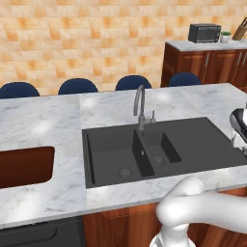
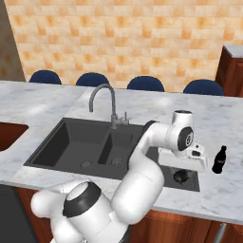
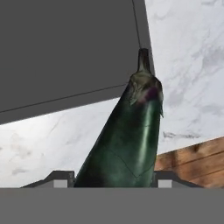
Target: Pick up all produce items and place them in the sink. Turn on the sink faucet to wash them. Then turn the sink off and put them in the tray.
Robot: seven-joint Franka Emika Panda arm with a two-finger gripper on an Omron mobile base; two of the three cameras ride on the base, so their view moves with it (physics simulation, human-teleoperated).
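So the gripper (image 3: 113,181) has the eggplant (image 3: 127,140) clamped between its two fingers (image 3: 61,178), one on each side of the fat end. In the hand view the eggplant runs up from the fingers, dark green and glossy, narrowing to a paler cap and a stubby stem at the top. Behind it there's the flat black corner of the sink (image 3: 65,48), then pale marble counter (image 3: 188,65), and a strip of wood cabinet front in the lower right.

From the right base view the arm bends over the front counter edge, and the hand hangs over the right end of the sink (image 2: 66,137), above the drainboard corner. You can just make out a dark blob under the hand there, which I take to be the eggplant (image 2: 181,176), but it's small and hard to read. A little black bottle (image 2: 219,160) stands upright on the marble just right of the hand, apart from it.

Left base view: faucet (image 1: 140,107) sits behind the divider between the two basins, spout arching toward the left one. No water visible. The tray (image 1: 24,166) is on the counter well left of the sink (image 1: 111,154). Blue chairs (image 1: 77,86) line the far side of the counter, microwave (image 1: 204,33) on the back cabinet
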